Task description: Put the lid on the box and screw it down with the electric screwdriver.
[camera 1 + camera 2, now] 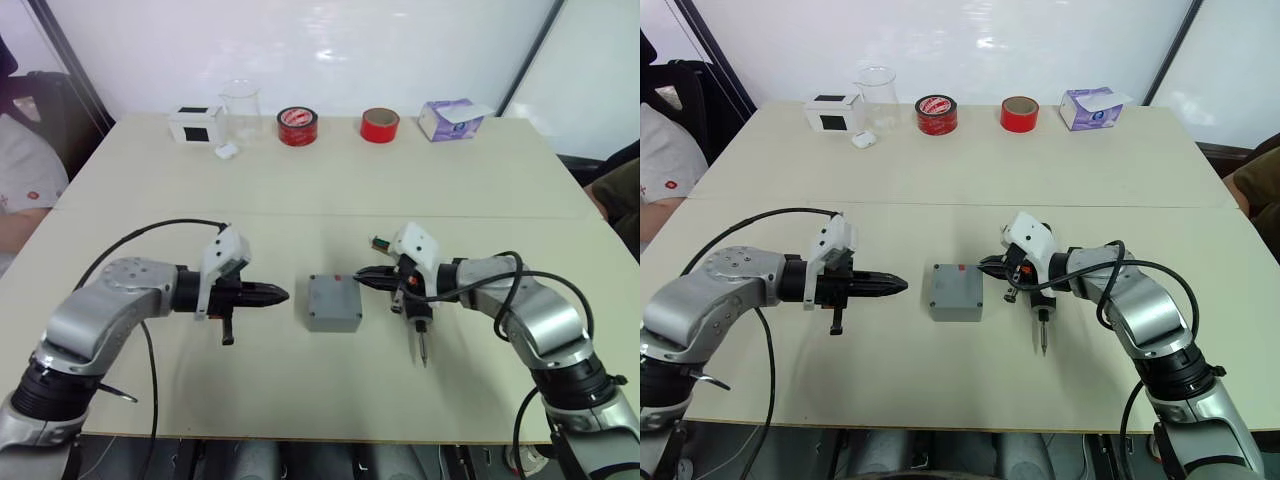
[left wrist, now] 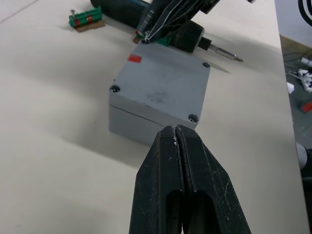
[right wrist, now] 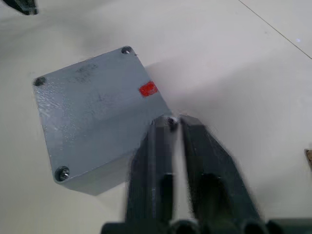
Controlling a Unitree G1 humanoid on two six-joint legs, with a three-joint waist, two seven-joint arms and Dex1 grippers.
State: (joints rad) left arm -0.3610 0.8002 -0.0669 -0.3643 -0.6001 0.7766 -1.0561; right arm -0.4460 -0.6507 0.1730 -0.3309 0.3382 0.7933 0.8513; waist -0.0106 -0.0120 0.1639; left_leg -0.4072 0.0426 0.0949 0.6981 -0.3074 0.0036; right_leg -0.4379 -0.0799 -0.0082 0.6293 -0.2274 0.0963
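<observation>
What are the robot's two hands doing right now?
Left gripper: fingers shut, holding nothing.
Right gripper: fingers slightly open around a small screw, at the corner of the lid.

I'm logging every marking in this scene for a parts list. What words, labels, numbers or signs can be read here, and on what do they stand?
No text can be read with certainty.
Red tape roll: white print on its side, too small to read.
Tissue box: printed pattern, blurred.
White box: a plain black square, no letters.
Lid on the box: a plain red mark, no text.
</observation>
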